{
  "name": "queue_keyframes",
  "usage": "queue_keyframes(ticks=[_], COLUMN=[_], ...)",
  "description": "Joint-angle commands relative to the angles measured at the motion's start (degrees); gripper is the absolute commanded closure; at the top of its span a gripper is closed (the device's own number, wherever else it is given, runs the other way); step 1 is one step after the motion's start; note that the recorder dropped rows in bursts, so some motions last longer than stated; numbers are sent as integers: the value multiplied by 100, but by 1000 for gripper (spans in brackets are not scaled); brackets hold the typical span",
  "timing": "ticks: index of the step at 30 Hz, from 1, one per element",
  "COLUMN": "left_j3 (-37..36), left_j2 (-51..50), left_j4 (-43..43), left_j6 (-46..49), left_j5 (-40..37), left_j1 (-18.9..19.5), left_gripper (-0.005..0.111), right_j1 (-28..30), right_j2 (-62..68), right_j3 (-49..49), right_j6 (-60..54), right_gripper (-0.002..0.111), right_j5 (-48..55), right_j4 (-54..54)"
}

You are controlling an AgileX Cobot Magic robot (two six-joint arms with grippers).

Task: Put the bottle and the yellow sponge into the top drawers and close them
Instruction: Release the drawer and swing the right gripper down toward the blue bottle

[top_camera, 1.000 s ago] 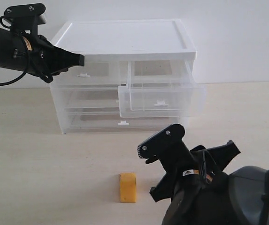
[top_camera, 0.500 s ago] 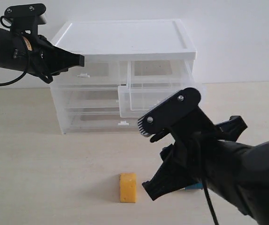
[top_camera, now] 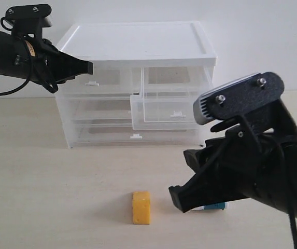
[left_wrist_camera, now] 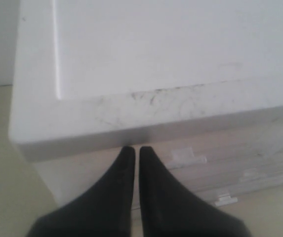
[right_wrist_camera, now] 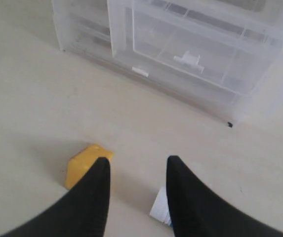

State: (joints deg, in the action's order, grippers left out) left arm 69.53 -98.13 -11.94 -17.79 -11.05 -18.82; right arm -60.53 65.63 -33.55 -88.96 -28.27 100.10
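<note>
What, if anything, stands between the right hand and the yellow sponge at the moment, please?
Nothing visible does. The open right hand hovers over the table, with the yellow sponge close beside one finger and the bottle beside the other.

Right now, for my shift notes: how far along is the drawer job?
Done: the right top drawer stands open, empty. In hand: nothing; the right hand hovers open above yellow sponge and bottle. Left: both items, the closed left top drawer, closing.
</note>
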Motion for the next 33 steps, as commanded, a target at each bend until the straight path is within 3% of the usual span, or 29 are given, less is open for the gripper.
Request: queue_keyframes(ticks=[1,16,20,22,24,25,29,33], left_j3=[42,42,42,42,42,42,42,42], left_j2=[-116,-116,-116,-116,-116,-116,-116,-116], left_j4=[-121,-121,-121,-121,-121,-121,-121,-121], left_j6=[11,11,11,11,11,11,11,11], left_j5=[370,370,370,370,370,370,370,370], left_j1=[26,26,26,26,26,26,26,26], left_gripper=[103,103,103,103,103,103,103,103], right_j1=[3,3,3,3,3,3,3,3], right_j2=[-329,-368,-561,-656,-714,-714,-770,-793], right_j3=[30,30,30,93,398,434,814,903], right_j6=[-45,-187,-288,650,3709,4350,4381,5757], right_gripper=[74,74,74,74,74,74,74,74], right_j5=[45,283,-47,-39,354,389,327,342], right_j4=[-15,-15,-15,-458,-3197,-3815,-4244,-5093])
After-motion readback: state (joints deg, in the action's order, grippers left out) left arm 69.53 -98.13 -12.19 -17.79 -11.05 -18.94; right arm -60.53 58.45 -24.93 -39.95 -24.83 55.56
